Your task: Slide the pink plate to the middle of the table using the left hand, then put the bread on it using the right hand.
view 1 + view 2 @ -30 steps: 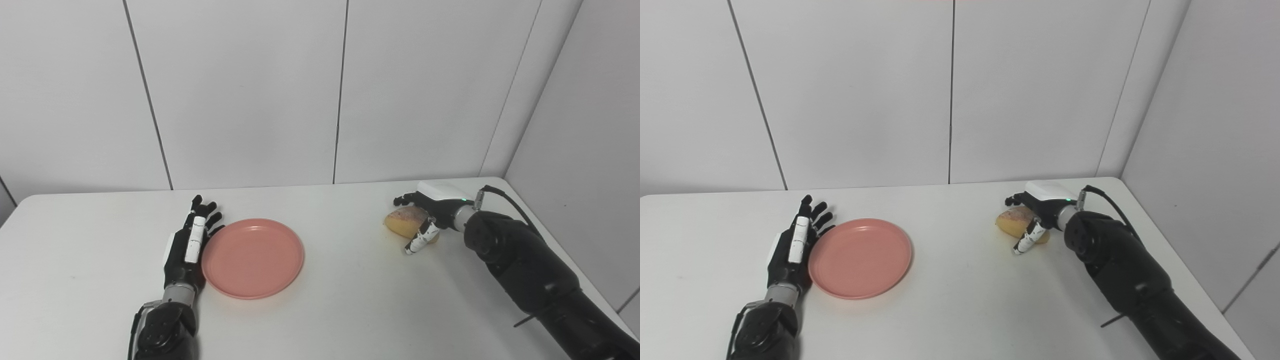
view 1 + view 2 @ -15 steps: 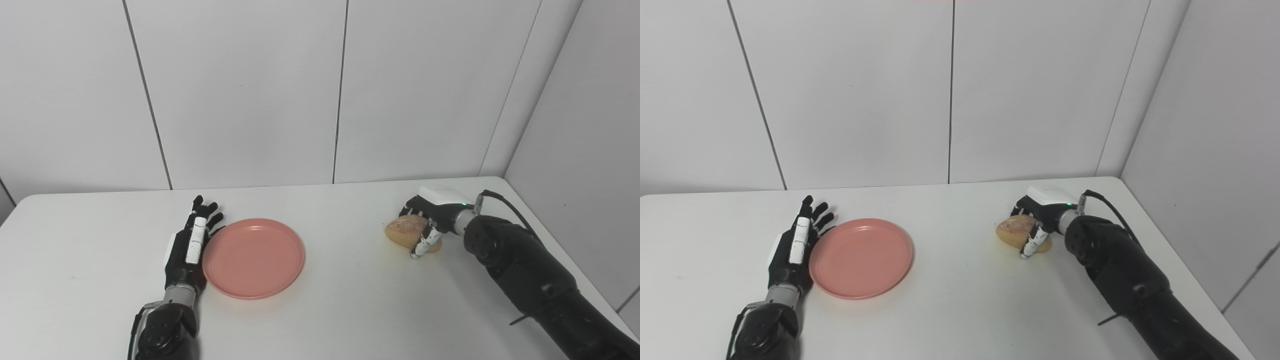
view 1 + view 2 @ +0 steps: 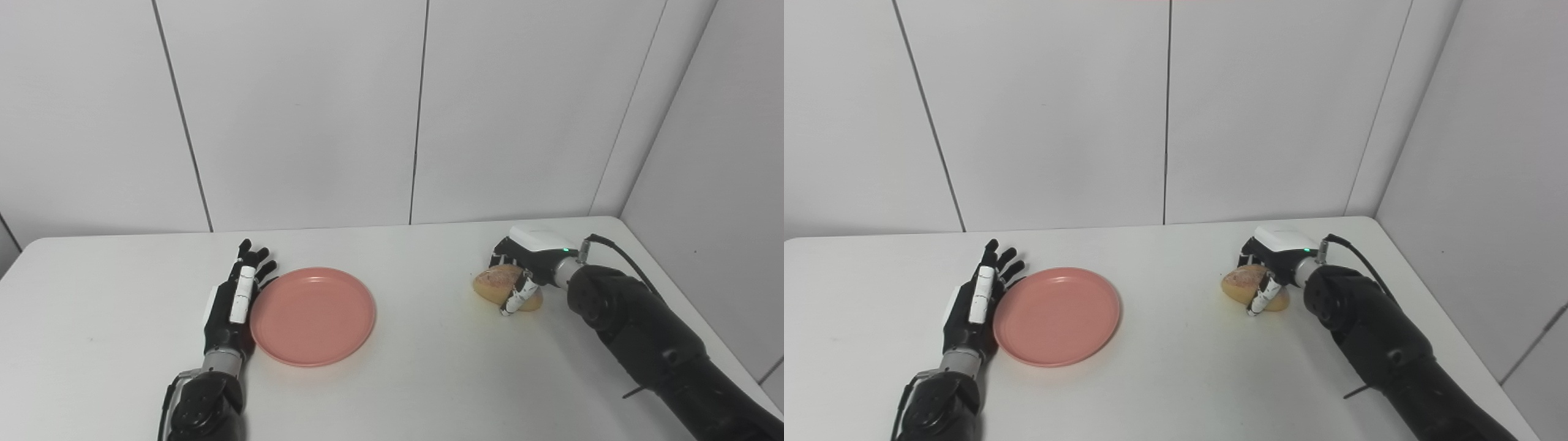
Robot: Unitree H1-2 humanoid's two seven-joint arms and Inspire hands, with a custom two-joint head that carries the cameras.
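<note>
Right now your right hand (image 3: 520, 269) is wrapped over the bread roll (image 3: 497, 285), fingers curled down its far side and the thumb across the front, while the roll rests on the surface (image 3: 429, 367) near the right rear corner. Whether the grip is firm enough to lift, you cannot tell from these views. Your left hand (image 3: 236, 300) rests on its side with fingers extended, holding nothing, its edge touching the left rim of the pink plate (image 3: 312, 315).

Watch the plate's position: it sits left of centre, so judged from here the slide looks short of the middle. If you carry the bread over now, you reach further than planned.

The roll is rounded and probably soft. Squeeze too lightly and it may roll out of the fingers as you lift; squeeze hard and it may crush. The plate is shallow and light, so a drop from height could nudge it or let the bread roll off the rim.
</note>
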